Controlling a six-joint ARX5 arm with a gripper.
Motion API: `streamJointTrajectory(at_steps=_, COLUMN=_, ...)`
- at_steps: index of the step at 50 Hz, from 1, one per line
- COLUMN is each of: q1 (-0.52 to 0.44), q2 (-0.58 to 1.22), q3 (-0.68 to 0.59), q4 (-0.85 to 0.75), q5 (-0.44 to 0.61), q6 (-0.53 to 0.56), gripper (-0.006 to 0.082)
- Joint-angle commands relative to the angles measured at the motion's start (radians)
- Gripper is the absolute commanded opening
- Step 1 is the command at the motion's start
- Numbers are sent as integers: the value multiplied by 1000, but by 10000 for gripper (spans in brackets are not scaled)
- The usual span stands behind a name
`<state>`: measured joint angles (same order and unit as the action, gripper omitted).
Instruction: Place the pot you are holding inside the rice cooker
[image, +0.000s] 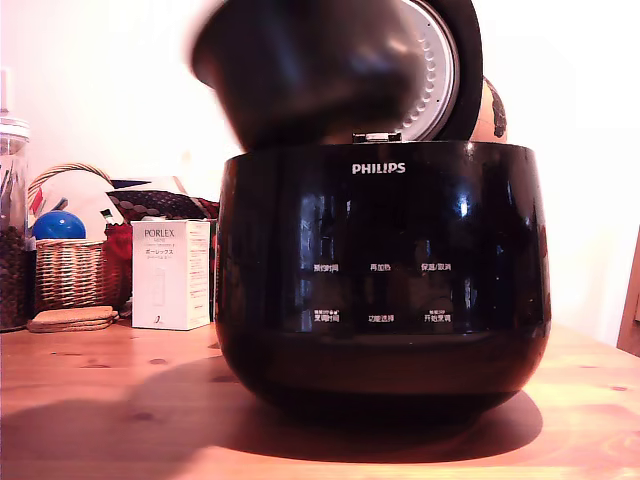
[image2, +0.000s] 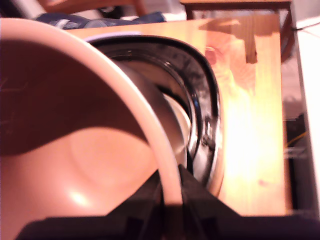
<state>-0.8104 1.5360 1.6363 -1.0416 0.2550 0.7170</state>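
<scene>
Pot (image: 310, 70) seen tilted at upper centre of the exterior view, above the open PHILIPS rice cooker (image: 380, 270); not yet lowered in. Gripper (image2: 171, 200) is clamped on the pot's rim. Insertion remains.

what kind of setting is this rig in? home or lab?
Most likely a home kitchen or dining corner. A rice cooker stands on a wooden table, with a wicker basket, a PORLEX box and a jar behind. The gripper holds the pot above the cooker.
</scene>
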Motion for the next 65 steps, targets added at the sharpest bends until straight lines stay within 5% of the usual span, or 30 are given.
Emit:
streamJointTrajectory(at_steps=1, q1=-18, q2=17, q3=30, q4=27, q5=3, q6=25, gripper=-22)
streamJointTrajectory(at_steps=28, q1=-76, q2=135, q3=30, q4=22, q5=-109, q6=288, gripper=-22)
streamJointTrajectory(at_steps=65, q1=-76, q2=192, q3=30, q4=18, q5=-140, q6=391, gripper=-21)
